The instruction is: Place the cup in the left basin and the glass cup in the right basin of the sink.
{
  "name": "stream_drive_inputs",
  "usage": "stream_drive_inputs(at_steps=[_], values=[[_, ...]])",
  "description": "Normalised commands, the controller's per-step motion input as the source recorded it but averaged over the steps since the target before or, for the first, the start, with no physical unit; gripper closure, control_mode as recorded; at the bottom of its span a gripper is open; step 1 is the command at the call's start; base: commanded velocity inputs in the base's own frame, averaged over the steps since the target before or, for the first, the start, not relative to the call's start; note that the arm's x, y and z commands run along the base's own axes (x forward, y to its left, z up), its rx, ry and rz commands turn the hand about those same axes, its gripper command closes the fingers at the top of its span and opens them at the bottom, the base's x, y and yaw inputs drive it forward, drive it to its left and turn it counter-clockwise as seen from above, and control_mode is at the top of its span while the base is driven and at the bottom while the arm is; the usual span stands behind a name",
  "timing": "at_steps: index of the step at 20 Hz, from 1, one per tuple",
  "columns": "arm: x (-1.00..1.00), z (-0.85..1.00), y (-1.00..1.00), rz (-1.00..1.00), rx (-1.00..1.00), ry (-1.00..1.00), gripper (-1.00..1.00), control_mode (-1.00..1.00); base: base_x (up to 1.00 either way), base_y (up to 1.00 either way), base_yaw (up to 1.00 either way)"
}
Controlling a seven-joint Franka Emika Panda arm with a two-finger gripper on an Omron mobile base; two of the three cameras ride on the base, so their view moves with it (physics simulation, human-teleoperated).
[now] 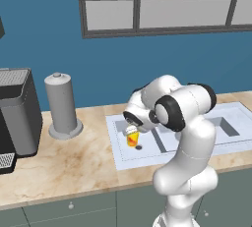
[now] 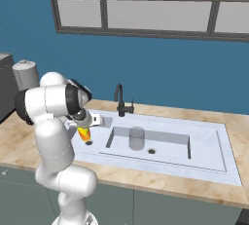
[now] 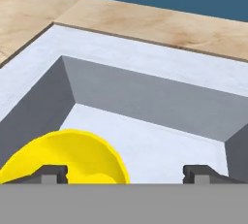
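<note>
The yellow cup [image 1: 132,138] with red-orange splashes is upright in the left basin [image 1: 147,147] of the sink [image 1: 118,159], just beside the small drain [image 2: 89,142]. My gripper [image 1: 132,128] hangs right above it, open. In the hand view the cup's yellow rim [image 3: 72,155] reaches out past both sides of the left fingertip and is apart from the right one. I cannot tell whether the cup rests on the basin floor. The grey see-through glass cup [image 2: 136,139] stands upright in the right basin [image 2: 165,150].
A slim black faucet [image 2: 120,100] rises behind the sink's divider. A tall opaque grey cylinder [image 1: 61,105] and a dark coffee machine [image 1: 17,115] stand on the marble counter [image 1: 74,167] to the left of the sink. My white arm leans over the sink's front rim.
</note>
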Motion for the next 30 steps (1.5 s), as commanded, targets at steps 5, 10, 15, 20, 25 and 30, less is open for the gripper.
stream_drive_inputs(at_steps=[5, 10, 15, 20, 25, 30], values=[[0.00, 0.49, 0.00, 0.00, 0.00, 0.00, -1.00, -1.00, 0.00, 0.00, 0.00], [0.00, 0.50, -0.07, 0.00, 0.00, 0.00, -1.00, -1.00, 0.00, 0.00, 0.00], [-0.03, 0.56, -0.20, 0.00, 0.00, 0.00, -1.00, -1.00, 0.00, 0.00, 0.00], [-0.22, 0.66, -0.32, -0.01, 0.00, 0.02, -1.00, -1.00, 0.00, 0.00, 0.00], [-0.25, 0.62, -0.46, -0.01, 0.03, 0.04, -1.00, -1.00, 0.00, 0.00, 0.00], [-0.02, 0.75, -0.57, -0.02, 0.11, 0.05, -1.00, -1.00, 0.00, 0.00, 0.00]])
